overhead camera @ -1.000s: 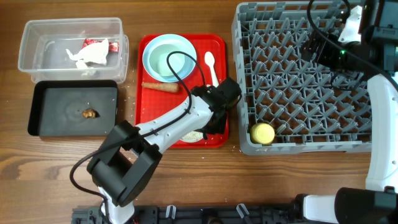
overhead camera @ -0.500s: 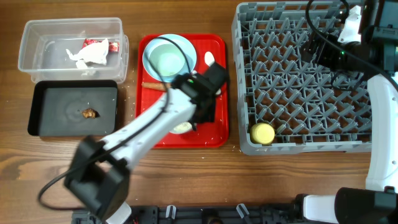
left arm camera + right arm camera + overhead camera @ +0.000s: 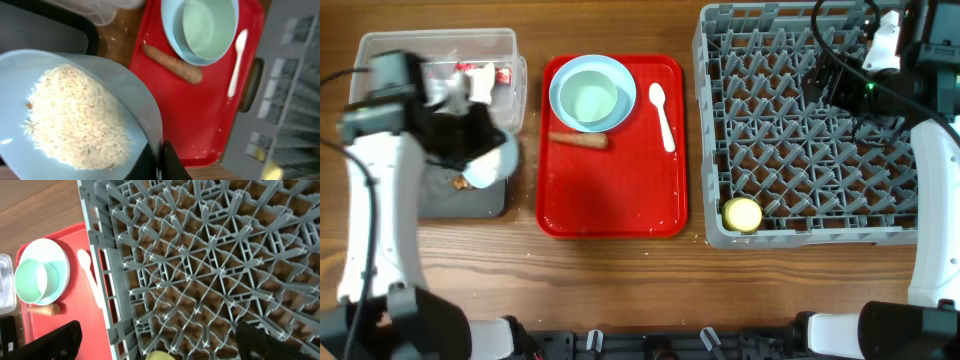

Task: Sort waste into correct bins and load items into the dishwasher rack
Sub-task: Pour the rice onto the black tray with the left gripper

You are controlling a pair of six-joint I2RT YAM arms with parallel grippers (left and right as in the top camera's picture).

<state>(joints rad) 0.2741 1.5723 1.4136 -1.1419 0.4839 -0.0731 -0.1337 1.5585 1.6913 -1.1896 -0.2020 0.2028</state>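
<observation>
Overhead view: the left gripper is pinching the rim of the light blue bowl, jaws closed on it, and is holding it, heaped with rice, over the black bin at nine o'clock from the red tray. The clear tub at eleven o'clock is holding wrapper scraps. The right gripper is hanging spread wide and empty over the dishwasher rack, with the yellow cup lying at the rack's seven o'clock corner.
</observation>
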